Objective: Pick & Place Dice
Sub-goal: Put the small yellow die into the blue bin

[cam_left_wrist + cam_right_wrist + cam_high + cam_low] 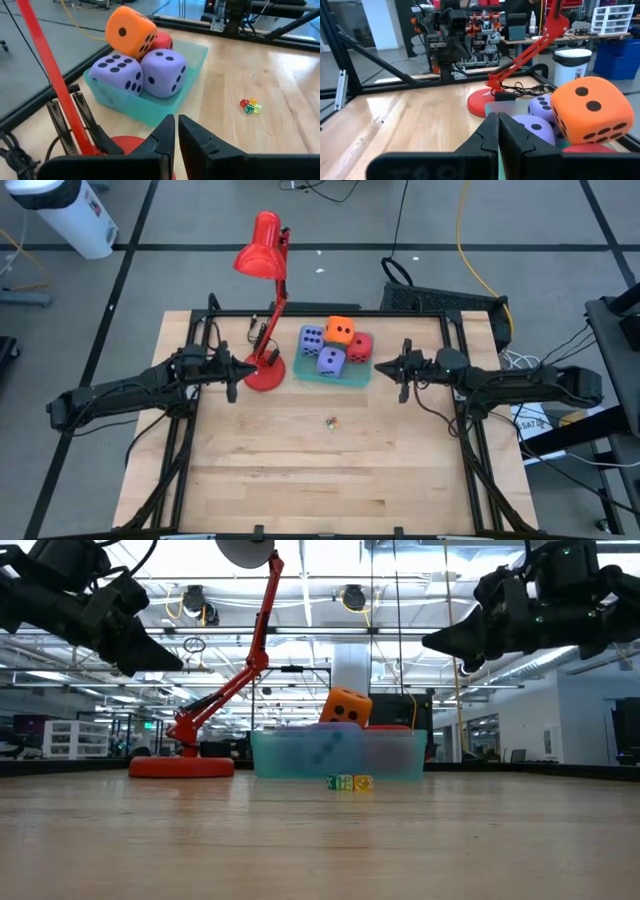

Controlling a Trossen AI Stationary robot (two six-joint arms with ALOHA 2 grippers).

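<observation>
All four dice sit piled in the teal tray (357, 376) toward the far side of the desk (320, 470), just beside the base of the red lamp (264, 370): two purple dice (311, 339) low in the tray, the red die (360, 346) to the right of them, and the orange die (340, 331) perched on top, tilted and resting on the others. They look like foam — light, soft, with a matte skin that should grip well, and rounded corners that would let fingers slide off if taken at an edge. The best hold is probably across two opposite flat faces, through the middle, and the orange die is the one free to take first, since the rest are wedged against each other and the tray wall. Each die is broad, so the fingers would have to spread wide. Neither end effector is ready for that yet: the left end effector (232, 370) hangs above the desk near the lamp base with its fingers together and nothing in them, and the right end effector (380, 366) hovers just beside the tray on the other side — fingers likewise pressed together, holding nothing and touching nothing.
</observation>
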